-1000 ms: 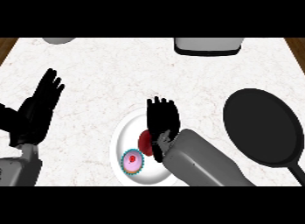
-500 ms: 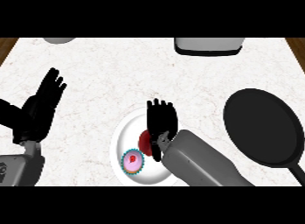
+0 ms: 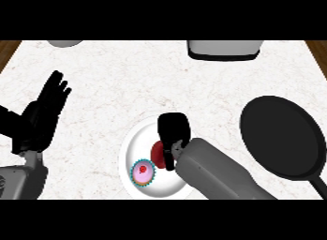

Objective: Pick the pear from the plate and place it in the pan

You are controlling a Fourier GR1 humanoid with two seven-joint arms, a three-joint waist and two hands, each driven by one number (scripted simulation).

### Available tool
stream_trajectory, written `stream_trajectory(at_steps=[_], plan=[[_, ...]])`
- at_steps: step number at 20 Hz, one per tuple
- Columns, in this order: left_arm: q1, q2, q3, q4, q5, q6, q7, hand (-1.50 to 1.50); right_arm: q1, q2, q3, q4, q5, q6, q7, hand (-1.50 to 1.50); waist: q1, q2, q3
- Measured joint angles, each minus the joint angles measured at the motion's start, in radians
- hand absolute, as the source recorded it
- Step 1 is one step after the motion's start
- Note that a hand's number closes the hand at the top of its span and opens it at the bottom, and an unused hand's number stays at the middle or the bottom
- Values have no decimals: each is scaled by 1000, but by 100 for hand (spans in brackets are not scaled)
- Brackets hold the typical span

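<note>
Your right hand (image 3: 173, 133) sits over the white plate (image 3: 135, 149), fingers curled down on a red object (image 3: 158, 154) that I take to be the pear. Only a red patch shows at the hand's 8 o'clock, so you can't read its long axis or confirm a full wrap. Call it closed on the pear, judging from the bent fingers. A small pink, teal-rimmed item (image 3: 143, 172) lies on the same plate at 7 o'clock from the hand, apart from the fingers; leave it. The black pan (image 3: 283, 136) lies at 3 o'clock from the hand, well apart from the plate, handle running toward 5 o'clock. So the move ahead is a lift, then a carry straight toward 3 o'clock. Your left hand (image 3: 36, 117) rests open, fingers up, at the view's left, much farther from pear and pan; the right is the one to use.
</note>
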Motion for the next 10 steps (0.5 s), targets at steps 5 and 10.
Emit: stream_trajectory(at_steps=[5, 10], plan=[[-14, -15, 11, 9, -7, -7, 0, 0, -26, -4, 38, 53, -36, -76, -51, 150, 1, -4, -1], [2, -21, 25, 25, -14, -28, -23, 0, -23, -5, 45, 36, -32, -116, -52, 150, -3, -2, -1]])
